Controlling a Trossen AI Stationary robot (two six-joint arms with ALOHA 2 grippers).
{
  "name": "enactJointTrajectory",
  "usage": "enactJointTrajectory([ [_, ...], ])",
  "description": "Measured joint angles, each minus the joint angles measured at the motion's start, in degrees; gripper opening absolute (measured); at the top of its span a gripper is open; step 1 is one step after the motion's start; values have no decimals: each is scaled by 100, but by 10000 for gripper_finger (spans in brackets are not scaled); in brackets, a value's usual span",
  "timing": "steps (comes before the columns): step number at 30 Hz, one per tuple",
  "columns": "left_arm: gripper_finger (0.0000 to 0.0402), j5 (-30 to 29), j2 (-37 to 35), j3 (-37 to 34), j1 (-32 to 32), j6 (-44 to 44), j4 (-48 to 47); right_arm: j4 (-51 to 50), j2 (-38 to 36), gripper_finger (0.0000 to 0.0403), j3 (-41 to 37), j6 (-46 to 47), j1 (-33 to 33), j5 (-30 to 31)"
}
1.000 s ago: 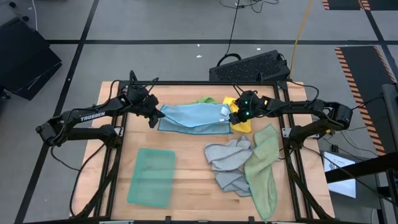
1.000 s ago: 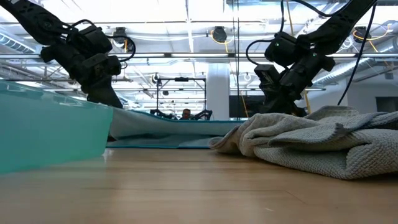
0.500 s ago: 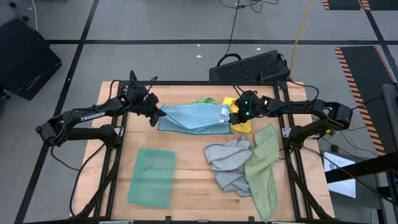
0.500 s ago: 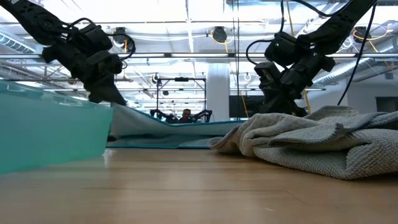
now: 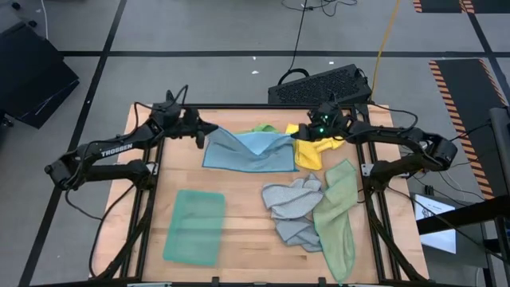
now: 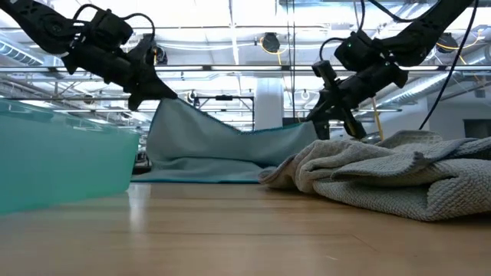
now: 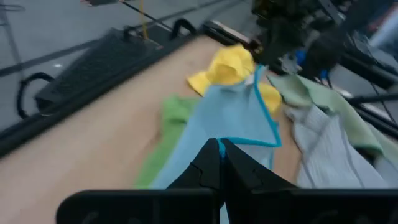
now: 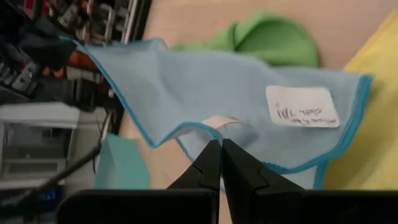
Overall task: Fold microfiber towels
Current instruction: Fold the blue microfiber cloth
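**Light blue towel held up by two corners at the back of the table**

Your left gripper (image 5: 202, 132) is pinched tight on one corner of the light blue towel (image 5: 253, 151), and your right gripper (image 5: 305, 132) is clamped on the opposite corner. In both wrist views the fingers meet on the cloth's darker blue hem. The low view shows the towel lifted at both ends and sagging in the middle, its lower edge resting on the wooden table (image 5: 247, 231). A white label (image 8: 302, 106) shows on the towel near the right gripper's corner.

Just behind the light blue towel you can see a bright green towel (image 5: 265, 128), partly covered by it. A yellow towel (image 5: 309, 152) lies crumpled beside and under the right gripper. Toward the front of the table, a teal green plastic bin stands on the left side. On the right, a grey towel (image 5: 293, 206) sits bunched up, touching a pale sage green towel (image 5: 338, 215) that runs lengthwise along it. A black case with a handle rests on the floor beyond the table's far edge.
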Motion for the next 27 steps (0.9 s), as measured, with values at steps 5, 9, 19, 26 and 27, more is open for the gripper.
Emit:
enactJointTrajectory([
  [5,3,-3,-98,0,169,-441,280,210,-93,2,-2,60,-167,-4],
  [9,3,-132,-247,0,174,-503,728,765,-154,2,0,154,-244,119],
  [19,3,-764,-249,0,739,-1159,2095,2141,-146,2,0,616,-905,601],
  [26,3,19,-255,0,918,-1538,2095,2450,-151,2,0,917,-843,157],
  [27,3,257,-269,0,914,-1710,2139,2463,-171,2,0,968,-767,17],
])
